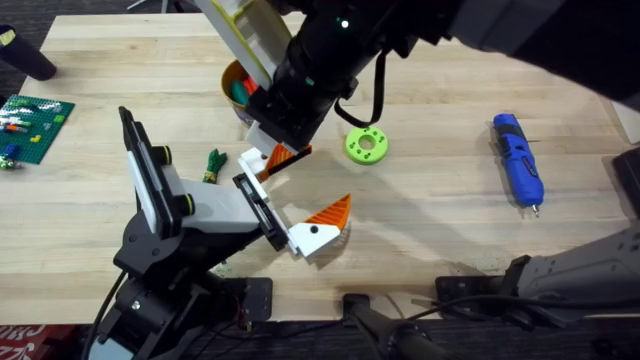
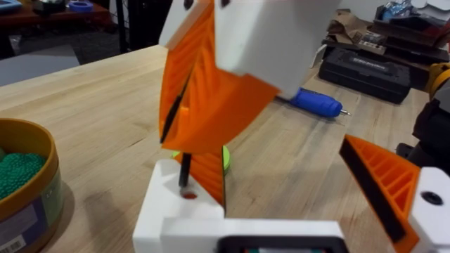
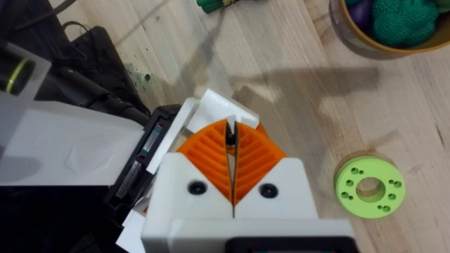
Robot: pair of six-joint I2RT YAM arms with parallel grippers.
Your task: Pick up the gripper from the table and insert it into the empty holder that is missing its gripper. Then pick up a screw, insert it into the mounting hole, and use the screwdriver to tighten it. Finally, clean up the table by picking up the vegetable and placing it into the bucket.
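Note:
The holder [image 1: 255,205], a black bracket on a white body, sits at my left arm's end. The gripper piece [image 1: 272,158], a white block with an orange wedge, rests in it with its mounting hole [image 2: 188,193] facing up. A second alike finger [image 2: 394,190] stands far off, so my left gripper [image 2: 281,151] is open. My right gripper [image 3: 230,140] is shut on a thin black screw [image 2: 185,169], tip at the hole. The vegetable [image 1: 213,163] lies beside the holder. The bucket [image 1: 235,85] stands behind. The blue screwdriver [image 1: 518,160] lies at the right.
A lime-green ring disc [image 1: 366,145] lies right of the holder. A green brick plate [image 1: 30,120] and a black cylinder [image 1: 25,55] sit at the far left. The bucket holds green toy pieces [image 3: 404,21]. Bare wood lies between disc and screwdriver.

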